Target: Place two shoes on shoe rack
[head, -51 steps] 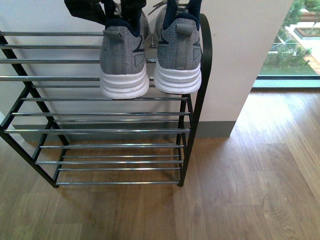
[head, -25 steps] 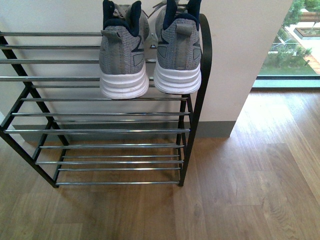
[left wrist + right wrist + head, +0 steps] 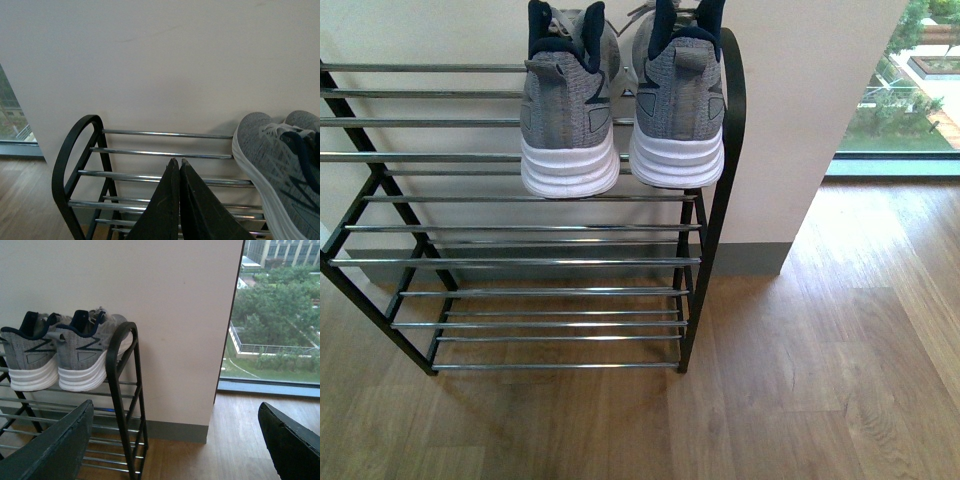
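Observation:
Two grey knit shoes with white soles and navy collars stand side by side, heels toward me, on the top shelf of the shoe rack (image 3: 520, 260). They are the left shoe (image 3: 568, 110) and the right shoe (image 3: 677, 100), which sits next to the rack's black end loop. Neither gripper shows in the front view. In the left wrist view my left gripper (image 3: 176, 161) is shut and empty above the chrome bars (image 3: 150, 152), beside a shoe (image 3: 270, 150) and apart from it. My right gripper (image 3: 175, 405) is open and empty, off to the rack's side, with both shoes (image 3: 60, 352) in its view.
The rack's lower chrome shelves (image 3: 540, 325) hold nothing. A pale wall (image 3: 790, 120) with a grey skirting stands behind and right of the rack. Wooden floor (image 3: 820, 360) spreads to the right, up to a floor-level window (image 3: 910, 90).
The dark gripper that was over the left shoe's collar a second ago has left the front view. Both shoes stay on the top shelf.

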